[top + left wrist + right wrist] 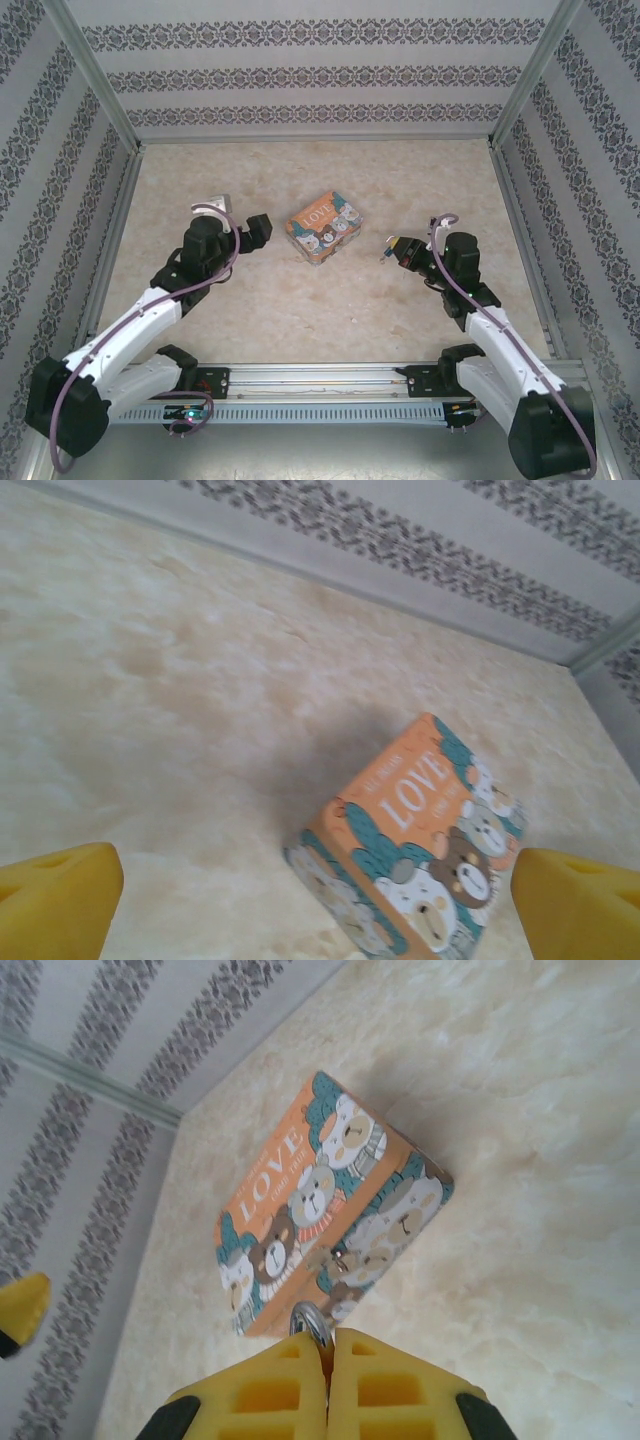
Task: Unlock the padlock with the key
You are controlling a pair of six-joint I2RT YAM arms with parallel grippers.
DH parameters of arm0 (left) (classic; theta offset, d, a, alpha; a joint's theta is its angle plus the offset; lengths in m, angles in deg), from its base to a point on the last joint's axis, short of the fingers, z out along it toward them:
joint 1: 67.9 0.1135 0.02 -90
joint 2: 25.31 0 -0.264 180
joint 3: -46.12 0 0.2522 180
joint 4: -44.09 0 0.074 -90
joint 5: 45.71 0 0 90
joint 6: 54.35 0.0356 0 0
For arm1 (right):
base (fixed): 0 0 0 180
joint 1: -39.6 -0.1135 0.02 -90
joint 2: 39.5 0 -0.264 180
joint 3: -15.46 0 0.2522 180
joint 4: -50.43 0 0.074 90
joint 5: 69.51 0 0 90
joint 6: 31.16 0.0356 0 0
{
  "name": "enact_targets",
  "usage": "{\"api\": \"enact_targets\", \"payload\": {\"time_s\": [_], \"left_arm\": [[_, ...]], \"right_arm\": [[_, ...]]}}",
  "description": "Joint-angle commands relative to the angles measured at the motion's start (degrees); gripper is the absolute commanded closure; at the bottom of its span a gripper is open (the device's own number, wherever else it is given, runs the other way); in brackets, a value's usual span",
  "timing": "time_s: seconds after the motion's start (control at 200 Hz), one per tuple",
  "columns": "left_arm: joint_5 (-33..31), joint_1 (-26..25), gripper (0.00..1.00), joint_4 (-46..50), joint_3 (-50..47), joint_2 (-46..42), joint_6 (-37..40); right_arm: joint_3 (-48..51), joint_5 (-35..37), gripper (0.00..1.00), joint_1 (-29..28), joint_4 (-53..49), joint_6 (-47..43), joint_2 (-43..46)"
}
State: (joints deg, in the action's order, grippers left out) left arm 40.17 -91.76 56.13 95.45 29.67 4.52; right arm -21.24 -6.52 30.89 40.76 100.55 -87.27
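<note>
A thin silver loop [311, 1322], which looks like the padlock's shackle, sticks out from between my right gripper's shut yellow fingers [328, 1355]; the rest of the padlock is hidden between the pads. From above, a tiny dark thing [385, 252] shows at my right gripper's [392, 248] tip, a little right of the box. The key is hidden. My left gripper [262, 230] hovers just left of the box, and in its wrist view the left gripper [320, 905] is open wide, one yellow fingertip [60, 898] near each lower corner.
An orange "LOVE" box with cartoon bears [325, 227] lies in the middle of the table, with a small metal clasp [341, 1258] on the side facing my right gripper. Patterned walls and metal posts enclose the beige table [300, 320].
</note>
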Motion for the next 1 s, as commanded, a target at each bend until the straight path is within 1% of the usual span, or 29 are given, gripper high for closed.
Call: {"api": "enact_targets", "payload": {"time_s": [0.0, 0.2, 0.305, 0.385, 0.585, 0.755, 0.994], "left_arm": [[-8.15, 1.32, 0.00, 5.39, -1.23, -3.11, 2.35], [-12.73, 2.06, 0.00, 9.88, -4.30, -8.09, 0.85], [-14.08, 2.53, 0.00, 10.07, -6.07, -10.08, -0.59], [-14.86, 2.85, 0.00, 10.07, -6.87, -10.84, -1.55], [-18.00, 3.46, 0.00, 12.52, -6.49, -10.68, -3.91], [-18.07, 4.15, 0.00, 12.62, -5.92, -10.60, -3.84], [-17.37, 4.78, 0.00, 13.31, -5.35, -10.29, -3.82]], "right_arm": [[-4.20, -1.49, 1.00, 0.46, -18.16, -9.23, 1.45], [-9.31, -3.16, 1.00, 0.48, -33.46, -16.59, -0.99], [-9.99, -3.10, 1.00, 0.00, -37.67, -17.95, -3.44], [-9.02, -3.12, 1.00, -0.68, -37.87, -17.43, -5.31], [-7.43, 0.06, 1.00, -4.73, -36.29, -15.82, -11.01], [-6.77, 0.02, 1.00, -6.35, -34.36, -15.49, -16.19], [-5.99, 0.37, 1.00, -7.52, -32.11, -15.51, -20.52]]}}
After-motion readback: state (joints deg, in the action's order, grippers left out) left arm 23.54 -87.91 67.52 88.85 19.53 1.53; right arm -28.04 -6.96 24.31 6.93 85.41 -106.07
